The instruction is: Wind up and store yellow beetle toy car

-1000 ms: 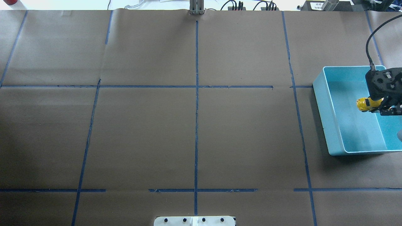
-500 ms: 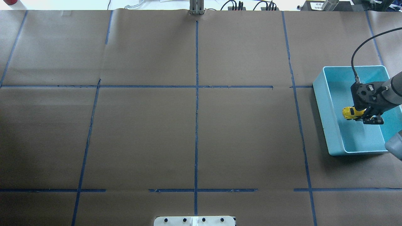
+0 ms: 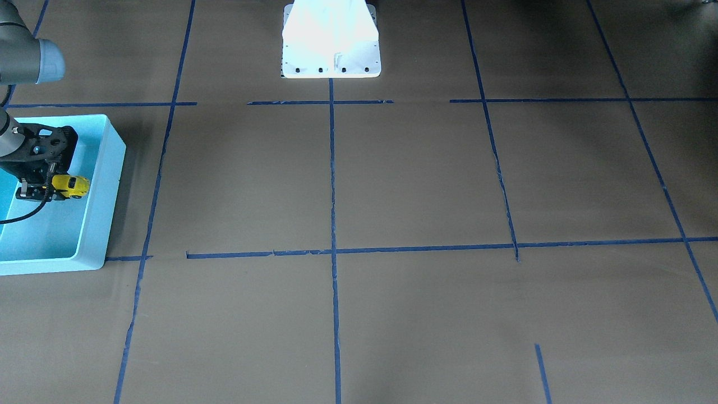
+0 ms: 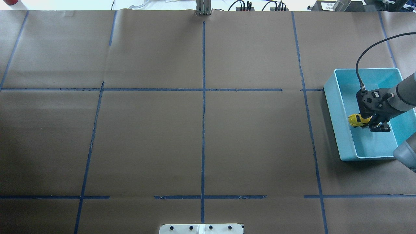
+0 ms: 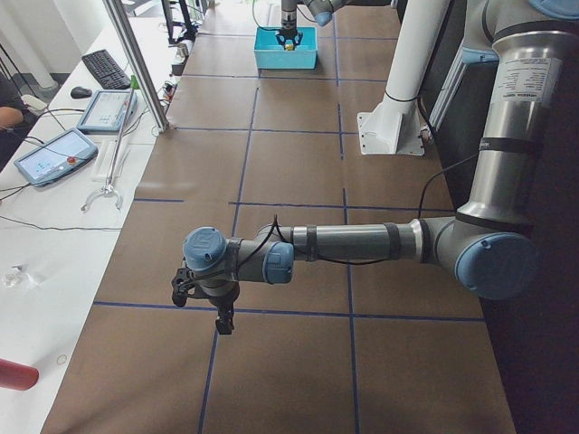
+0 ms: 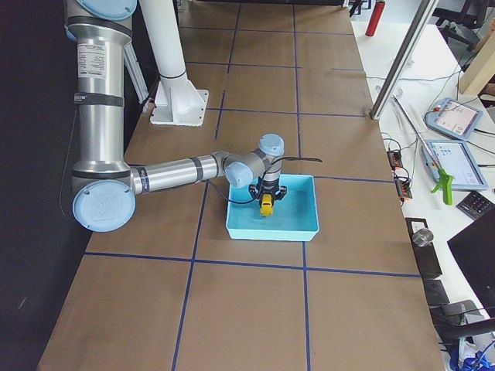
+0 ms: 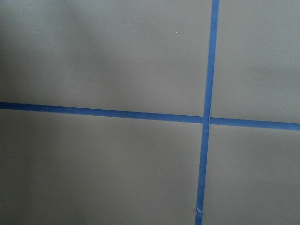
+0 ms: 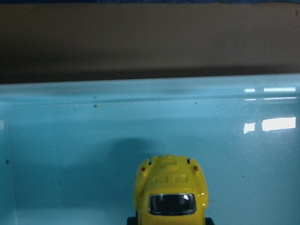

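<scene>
The yellow beetle toy car (image 4: pixel 356 119) is held in my right gripper (image 4: pixel 366 122), which is shut on it inside the light blue bin (image 4: pixel 331 107), near the bin's inner wall. The car also shows in the front-facing view (image 3: pixel 72 186), in the right side view (image 6: pixel 266 205) and in the right wrist view (image 8: pixel 171 192), with the bin wall (image 8: pixel 140 93) ahead of it. My left gripper (image 5: pixel 222 321) shows only in the left side view, hanging over the brown table far from the bin; I cannot tell whether it is open or shut.
Brown paper with blue tape lines (image 4: pixel 203 107) covers the table. The bin (image 3: pixel 106 185) stands at the table's right end. The robot's white base (image 3: pixel 331 50) is at the near middle edge. Cables and tablets (image 6: pixel 452 154) lie beyond the far edge.
My right gripper has carried the car leftward and lower into the bin, toward its inner wall. The grip on the car has not changed.
</scene>
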Available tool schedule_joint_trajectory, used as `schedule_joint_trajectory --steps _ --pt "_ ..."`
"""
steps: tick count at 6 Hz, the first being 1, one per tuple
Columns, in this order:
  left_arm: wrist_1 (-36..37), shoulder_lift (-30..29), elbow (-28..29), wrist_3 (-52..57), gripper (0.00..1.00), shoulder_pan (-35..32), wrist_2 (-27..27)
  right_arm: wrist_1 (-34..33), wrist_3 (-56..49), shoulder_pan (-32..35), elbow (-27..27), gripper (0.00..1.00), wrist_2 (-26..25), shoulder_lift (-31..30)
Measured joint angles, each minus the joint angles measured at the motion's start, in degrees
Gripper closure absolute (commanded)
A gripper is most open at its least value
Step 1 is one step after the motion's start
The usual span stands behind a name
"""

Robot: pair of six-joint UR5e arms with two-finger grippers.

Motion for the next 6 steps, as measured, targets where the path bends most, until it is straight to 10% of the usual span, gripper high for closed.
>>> schedule_joint_trajectory --steps 4,6 --pt "0.06 0.09 -0.88 0.00 0.00 0.00 0.00 -2.24 0.19 3.74 1.92 0.00 2.25 0.21" --pt "0.13 0.09 -0.88 0.00 0.00 0.00 -0.04 -14.76 3.26 14.84 7.23 0.00 5.34 1.15"
